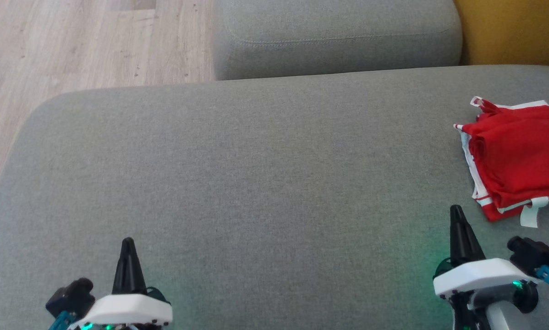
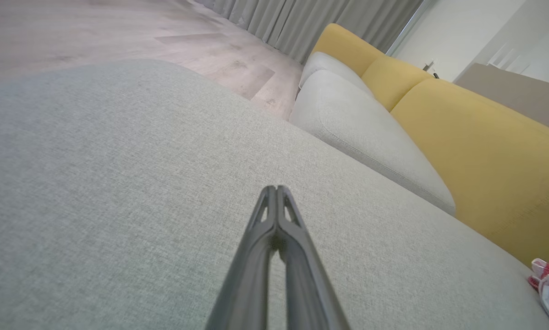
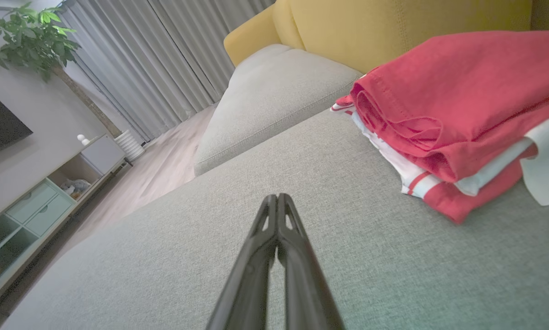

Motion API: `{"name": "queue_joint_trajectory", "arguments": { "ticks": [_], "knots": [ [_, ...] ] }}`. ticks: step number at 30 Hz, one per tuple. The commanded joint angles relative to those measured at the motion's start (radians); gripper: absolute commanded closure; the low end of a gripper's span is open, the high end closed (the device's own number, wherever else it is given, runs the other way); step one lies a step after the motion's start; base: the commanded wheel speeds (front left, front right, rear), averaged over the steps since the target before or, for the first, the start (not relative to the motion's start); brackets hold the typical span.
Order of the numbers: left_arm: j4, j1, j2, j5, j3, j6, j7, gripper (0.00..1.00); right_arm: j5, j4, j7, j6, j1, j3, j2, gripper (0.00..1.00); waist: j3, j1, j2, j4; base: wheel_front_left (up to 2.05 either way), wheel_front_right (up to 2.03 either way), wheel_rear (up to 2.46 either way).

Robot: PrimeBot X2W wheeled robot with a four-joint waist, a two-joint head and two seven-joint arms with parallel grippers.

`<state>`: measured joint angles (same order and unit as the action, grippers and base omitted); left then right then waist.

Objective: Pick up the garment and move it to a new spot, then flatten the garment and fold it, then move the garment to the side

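- The garment (image 1: 515, 156), red with white trim, lies folded in a loose stack at the right edge of the head view, a little above the middle. It rests on the large grey seat cushion (image 1: 256, 174).
- A white strip of its trim sticks out from the stack's lower edge onto the cushion.
- The right gripper (image 1: 456, 210) is at the lower right of the head view. Its two dark fingers are pressed together into one point aimed up the frame, with nothing between them.
- Its tip is near the garment's lower left corner but apart from it.
- In the right wrist view the fingers (image 3: 251, 256) rise from the bottom middle with their tips meeting. The garment takes the upper right there, with red layers lying over a white-and-red band.
- The left gripper (image 1: 128, 241) is at the lower left of the head view. It too is pressed together and empty, above bare cushion and well apart from the garment.
- In the left wrist view its fingers (image 2: 256, 238) join at the tips near the centre, and a small piece of the garment shows in the lower right corner.
- A second grey cushion (image 1: 334, 41) spans the top centre of the head view. A yellow backrest (image 1: 513, 27) is in the upper right corner, and wooden floor (image 1: 73, 46) is at the upper left.
- The right wrist view also shows grey curtains (image 3: 164, 59) along the top. A leafy plant (image 3: 31, 36) is at the upper left and a low cabinet (image 3: 41, 201) at the left edge.
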<state>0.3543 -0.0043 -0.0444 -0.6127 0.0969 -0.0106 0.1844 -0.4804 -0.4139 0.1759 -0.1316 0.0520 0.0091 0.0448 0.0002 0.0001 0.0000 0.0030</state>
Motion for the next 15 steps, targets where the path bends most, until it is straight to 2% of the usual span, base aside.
{"name": "queue_joint_trajectory", "arguments": {
  "ticks": [1,15],
  "knots": [
    [-0.034,-0.053,-0.001,-0.032,-0.020,-0.011,-0.011,1.00,-0.038,0.040,-0.009,0.000,0.047,-0.006,0.002,1.00,0.000,0.0000,0.0000,0.000,0.00,0.00,0.00],
    [-0.044,-0.060,-0.002,-0.160,-0.046,-0.026,-0.049,1.00,-0.183,0.057,-0.046,0.000,0.049,-0.022,0.002,1.00,0.000,0.0000,0.0000,0.000,0.00,0.00,0.00]
  ]
}}
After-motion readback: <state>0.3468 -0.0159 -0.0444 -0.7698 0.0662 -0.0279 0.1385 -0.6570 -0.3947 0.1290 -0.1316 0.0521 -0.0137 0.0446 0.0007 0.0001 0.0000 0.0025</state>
